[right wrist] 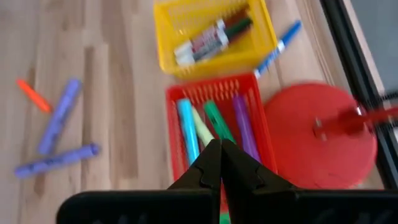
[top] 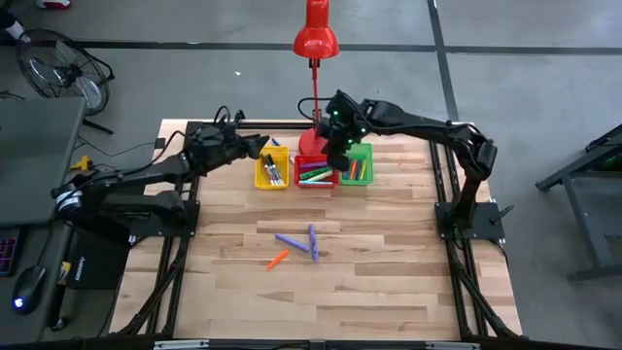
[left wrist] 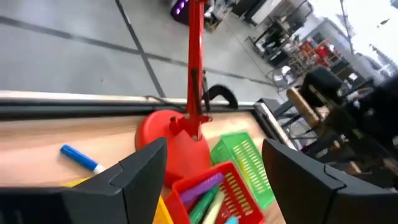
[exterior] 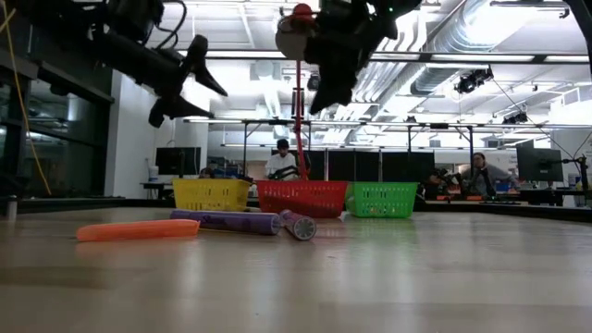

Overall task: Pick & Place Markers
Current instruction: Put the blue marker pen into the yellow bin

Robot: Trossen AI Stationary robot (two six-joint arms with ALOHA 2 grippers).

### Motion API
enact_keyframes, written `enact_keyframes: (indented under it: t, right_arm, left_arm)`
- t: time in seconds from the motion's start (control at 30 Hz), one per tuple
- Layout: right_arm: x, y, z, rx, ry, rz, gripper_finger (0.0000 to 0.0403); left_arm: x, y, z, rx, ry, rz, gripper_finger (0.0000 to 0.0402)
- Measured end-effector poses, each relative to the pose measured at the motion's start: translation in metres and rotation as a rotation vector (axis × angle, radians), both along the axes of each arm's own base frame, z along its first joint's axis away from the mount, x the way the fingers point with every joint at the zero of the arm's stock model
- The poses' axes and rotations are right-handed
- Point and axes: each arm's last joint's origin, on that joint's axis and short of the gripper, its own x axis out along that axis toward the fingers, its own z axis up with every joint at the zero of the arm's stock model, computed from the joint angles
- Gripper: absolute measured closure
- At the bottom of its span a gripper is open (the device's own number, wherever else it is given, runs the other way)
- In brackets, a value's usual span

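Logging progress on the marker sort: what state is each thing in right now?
Left gripper: open, empty, above the yellow bin.
Right gripper: shut, empty, above the red bin.
Yellow bin: holds markers.
Red bin: holds several markers.
Green bin: holds markers.
Orange marker: loose on the table.
Two purple markers: loose on the table.
Blue marker: on the table beside the yellow bin.

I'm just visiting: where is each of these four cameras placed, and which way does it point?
High view: overhead, facing straight down on the table; both arms show.
Low view: at tabletop height, facing level across at the three bins; left gripper open, right gripper shut, both hanging above.
Left wrist view: on the left arm, facing the lamp base; its open fingers show.
Right wrist view: on the right arm, facing down; its shut fingers show.
Shared by all: the red bin.
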Motion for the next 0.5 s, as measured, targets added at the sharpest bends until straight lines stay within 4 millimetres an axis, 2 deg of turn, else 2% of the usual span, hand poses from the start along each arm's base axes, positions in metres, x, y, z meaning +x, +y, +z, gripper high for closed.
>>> enact_keyframes:
  t: [0.2,0.33,0.5]
  right_arm:
    - [-0.019,-0.010,-0.022,0.018,0.144,0.007,0.0403]
    - [-0.035,-0.009,-0.045,0.063,0.223,0.003,0.0403]
    - [-0.057,-0.003,-0.051,0.060,0.218,-0.021,0.0403]
  left_arm:
    - [0.006,0.007,0.009,-0.004,0.153,-0.032,0.0142]
    - [0.011,0.023,0.021,-0.018,0.300,-0.105,0.0142]
    - [0.017,0.048,0.036,0.013,0.455,-0.213,0.0142]
